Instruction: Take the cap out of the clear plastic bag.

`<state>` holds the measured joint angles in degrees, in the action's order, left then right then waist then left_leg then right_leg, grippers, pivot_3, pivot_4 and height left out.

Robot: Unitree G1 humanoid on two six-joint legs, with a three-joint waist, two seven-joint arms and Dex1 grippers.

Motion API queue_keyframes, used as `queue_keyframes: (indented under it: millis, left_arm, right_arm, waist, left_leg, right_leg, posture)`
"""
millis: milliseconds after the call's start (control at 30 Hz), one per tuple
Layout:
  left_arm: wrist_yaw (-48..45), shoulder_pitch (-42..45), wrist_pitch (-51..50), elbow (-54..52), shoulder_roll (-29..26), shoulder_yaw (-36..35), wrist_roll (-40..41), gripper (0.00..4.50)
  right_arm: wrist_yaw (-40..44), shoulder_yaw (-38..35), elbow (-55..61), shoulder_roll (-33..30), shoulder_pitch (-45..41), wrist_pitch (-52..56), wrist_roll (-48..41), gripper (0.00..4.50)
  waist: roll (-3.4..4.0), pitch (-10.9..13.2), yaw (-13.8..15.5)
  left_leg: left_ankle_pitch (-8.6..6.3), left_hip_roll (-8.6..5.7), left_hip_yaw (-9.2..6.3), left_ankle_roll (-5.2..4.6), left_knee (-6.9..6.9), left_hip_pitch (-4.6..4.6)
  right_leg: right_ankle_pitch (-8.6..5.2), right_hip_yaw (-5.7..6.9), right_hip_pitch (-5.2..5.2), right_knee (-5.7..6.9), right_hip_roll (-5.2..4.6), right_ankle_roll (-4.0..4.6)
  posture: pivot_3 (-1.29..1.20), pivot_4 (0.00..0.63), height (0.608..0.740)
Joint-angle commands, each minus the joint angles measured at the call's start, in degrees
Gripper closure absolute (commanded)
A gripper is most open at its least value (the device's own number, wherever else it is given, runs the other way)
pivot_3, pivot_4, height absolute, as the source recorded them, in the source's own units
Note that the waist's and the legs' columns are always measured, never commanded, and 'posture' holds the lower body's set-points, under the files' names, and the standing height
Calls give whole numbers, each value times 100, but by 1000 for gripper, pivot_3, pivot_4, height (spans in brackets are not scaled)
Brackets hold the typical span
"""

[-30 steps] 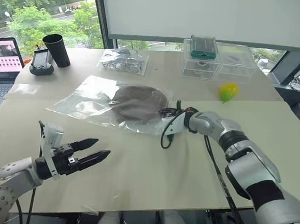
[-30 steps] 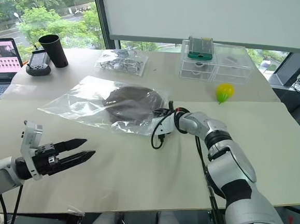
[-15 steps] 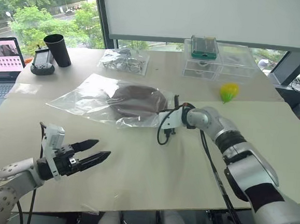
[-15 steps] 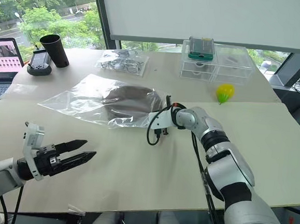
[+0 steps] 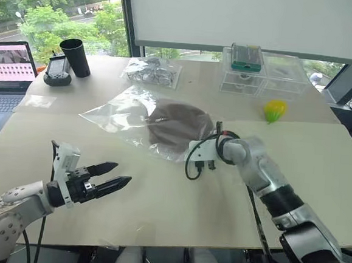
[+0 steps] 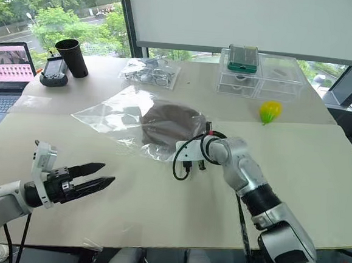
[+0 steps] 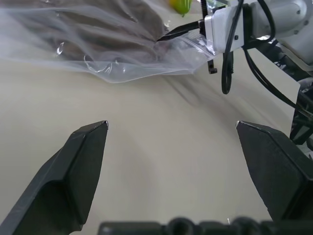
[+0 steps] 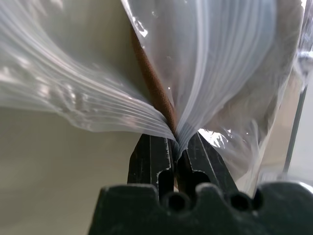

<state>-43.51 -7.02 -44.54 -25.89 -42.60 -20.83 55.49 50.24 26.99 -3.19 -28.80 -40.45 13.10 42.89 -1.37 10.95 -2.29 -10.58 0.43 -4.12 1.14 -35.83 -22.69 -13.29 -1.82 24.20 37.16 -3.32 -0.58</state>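
Hovering near with fingers spread wide, the left gripper (image 5: 112, 181) waits while the right gripper (image 8: 173, 147) is clamped on the bag (image 5: 125, 112) edge mid-table, cap (image 5: 179, 124) inside, so gripping seems done; next, likely, pinning the bag and drawing the cap out.

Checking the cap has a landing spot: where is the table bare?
Bare: the near table between the open left gripper and the right gripper, shut on the clear plastic bag. Crowded: the far edge, with the black cup, small bag and clear boxes.
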Motion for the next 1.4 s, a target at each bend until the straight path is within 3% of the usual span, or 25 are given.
queue_keyframes:
  millis: [33, 233, 600, 933, 1033, 1267, 1400]
  left_arm:
    - [-76, 63, -57, -51, -86, 8, 36, 0]
    - [-91, 157, -250, -51, -161, 49, 116, 0]
    - [-362, 578, -585, 225, -470, 205, 143, 0]
    - [-432, 789, -606, 352, -431, 340, 33, 0]
    - [-423, 795, -566, 364, -383, 388, -2, 0]
    - [-395, 815, -466, 366, -203, 459, -137, 0]
    - [-362, 768, -416, 316, -122, 433, -175, 0]
  right_arm:
    - [444, -86, 1047, 112, 181, 1104, 577, 4407]
    - [1510, 235, 2223, 829, 499, 2716, 1341, 4407]
    - [1600, 424, 2400, 1355, 755, 3421, 1985, 4407]
    - [1402, 191, 2426, 1983, 733, 3405, 1454, 1154]
    - [1761, 69, 2685, 1919, 711, 3323, 921, 1154]
    - [2468, -552, 2732, 658, 598, 2623, -522, 1154]
    - [2592, -885, 2586, 310, 445, 2495, -1313, 1154]
  waist:
    - [0, 0, -2]
    - [-1, 0, -24]
    - [-7, -4, -15]
    - [-8, -5, -35]
    - [-8, -5, -30]
    - [-11, -5, 2]
    - [-12, -5, -48]
  left_leg:
    - [0, 0, 0, 0, 0, 0]
    - [-1, 9, 0, 2, -1, 1]
    - [-5, 14, 1, 8, -4, 0]
    - [-5, 15, 2, 11, -5, -2]
    - [-5, 18, 2, 11, -5, -1]
    - [-7, 15, 2, 12, -8, -1]
    - [-7, 20, 3, 12, -6, 0]
  right_leg:
    - [-10, 0, 1, 0, 0, -18]
    - [-21, 0, 3, 1, 9, -37]
    - [-20, 5, 5, -1, 12, -38]
    - [-19, 4, 6, 0, 12, -38]
    - [-19, 4, 6, 0, 13, -38]
    - [-19, 6, -1, -3, 10, -39]
    - [-19, 6, 2, -3, 14, -39]
  posture:
    - [0, 150, 740]
    - [0, 150, 740]
    - [0, 150, 740]
    - [0, 150, 740]
    - [0, 150, 740]
    - [0, 150, 740]
    - [0, 150, 740]
